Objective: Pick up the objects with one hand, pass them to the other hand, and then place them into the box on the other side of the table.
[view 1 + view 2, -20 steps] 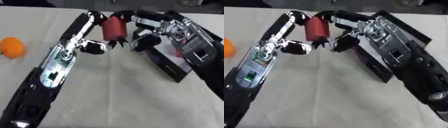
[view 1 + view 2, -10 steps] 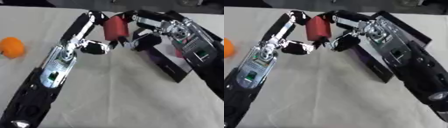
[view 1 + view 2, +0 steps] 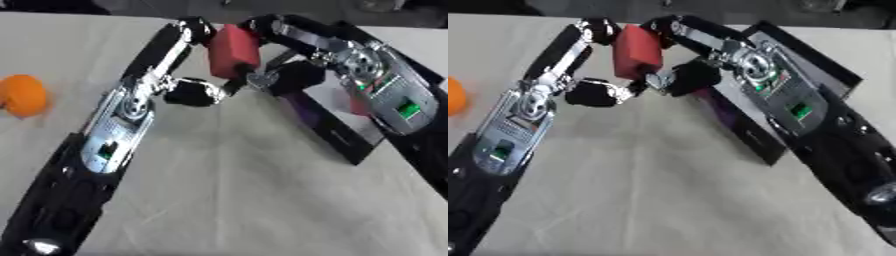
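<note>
red block (image 3: 233, 51) held between both hands over table (image 3: 227, 190); left hand (image 3: 194, 90) and right hand (image 3: 284, 75) both curled on it, box (image 3: 337, 132) at right

You've got a desk (image 3: 262, 200) under a pale beige cloth, lightly creased, filling nearly the whole view. Past its far edge, a dark strip of room, blurred. Light is even and soft.
</note>
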`<state>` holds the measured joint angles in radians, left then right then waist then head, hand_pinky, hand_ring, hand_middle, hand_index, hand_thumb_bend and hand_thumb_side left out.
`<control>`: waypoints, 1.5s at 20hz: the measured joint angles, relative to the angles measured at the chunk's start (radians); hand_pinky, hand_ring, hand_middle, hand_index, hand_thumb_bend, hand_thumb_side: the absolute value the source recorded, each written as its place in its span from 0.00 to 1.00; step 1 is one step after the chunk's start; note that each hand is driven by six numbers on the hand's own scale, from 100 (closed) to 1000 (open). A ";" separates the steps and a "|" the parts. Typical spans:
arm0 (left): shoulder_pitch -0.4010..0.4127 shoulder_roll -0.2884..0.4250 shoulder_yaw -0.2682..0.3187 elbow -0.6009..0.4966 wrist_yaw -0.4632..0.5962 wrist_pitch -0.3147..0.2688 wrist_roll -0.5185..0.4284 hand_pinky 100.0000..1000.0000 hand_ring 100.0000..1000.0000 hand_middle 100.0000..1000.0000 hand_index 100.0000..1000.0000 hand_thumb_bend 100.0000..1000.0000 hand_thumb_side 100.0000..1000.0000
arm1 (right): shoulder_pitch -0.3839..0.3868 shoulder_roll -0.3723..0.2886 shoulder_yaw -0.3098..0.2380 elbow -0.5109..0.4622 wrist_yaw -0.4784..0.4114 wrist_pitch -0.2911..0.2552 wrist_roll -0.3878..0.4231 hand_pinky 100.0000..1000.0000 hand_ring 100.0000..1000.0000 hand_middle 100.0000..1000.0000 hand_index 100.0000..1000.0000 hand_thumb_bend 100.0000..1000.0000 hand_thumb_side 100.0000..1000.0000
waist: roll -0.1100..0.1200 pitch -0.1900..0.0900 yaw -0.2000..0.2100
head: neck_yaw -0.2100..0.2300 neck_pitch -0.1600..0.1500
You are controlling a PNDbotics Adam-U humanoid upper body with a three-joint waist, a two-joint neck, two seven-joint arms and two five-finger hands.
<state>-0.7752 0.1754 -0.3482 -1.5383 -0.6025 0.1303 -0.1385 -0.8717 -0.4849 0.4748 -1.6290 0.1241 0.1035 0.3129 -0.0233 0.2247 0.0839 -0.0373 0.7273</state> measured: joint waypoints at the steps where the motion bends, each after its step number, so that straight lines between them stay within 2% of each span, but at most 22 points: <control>1: 0.001 0.000 0.000 0.002 -0.010 0.008 -0.001 0.81 0.73 0.70 0.85 0.72 0.35 | 0.000 -0.003 -0.003 -0.006 -0.005 0.001 0.000 0.86 0.74 0.63 0.63 0.00 0.25 | 0.000 0.000 0.000 | 0.000 0.000; 5: 0.006 0.000 0.000 0.006 -0.046 0.048 0.017 0.81 0.74 0.71 0.86 0.85 0.45 | 0.001 -0.014 -0.013 -0.018 -0.011 0.010 0.001 0.86 0.74 0.63 0.62 0.00 0.25 | 0.000 0.000 0.000 | 0.000 0.000; 8: 0.012 0.005 0.003 0.006 -0.059 0.079 0.041 0.81 0.74 0.71 0.86 0.87 0.45 | 0.005 -0.025 -0.025 -0.029 -0.015 0.015 -0.004 0.86 0.74 0.62 0.62 0.00 0.26 | 0.000 0.000 -0.002 | -0.001 0.000; 17: 0.037 0.037 0.017 0.006 -0.059 0.121 0.080 0.81 0.74 0.70 0.85 0.85 0.44 | 0.040 -0.069 -0.070 -0.050 -0.031 0.037 -0.036 0.85 0.73 0.62 0.62 0.00 0.27 | 0.000 0.000 -0.016 | -0.014 0.000; 30: 0.071 0.080 0.019 0.006 -0.052 0.127 0.096 0.81 0.74 0.70 0.85 0.84 0.44 | 0.167 -0.146 -0.172 -0.038 -0.009 0.044 -0.146 0.85 0.73 0.63 0.63 0.00 0.25 | 0.000 0.000 -0.041 | -0.041 0.000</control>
<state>-0.7044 0.2553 -0.3289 -1.5324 -0.6547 0.2570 -0.0428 -0.7048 -0.6311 0.3031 -1.6671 0.1153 0.1479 0.1670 -0.0230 0.2243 0.0432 -0.0788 0.7275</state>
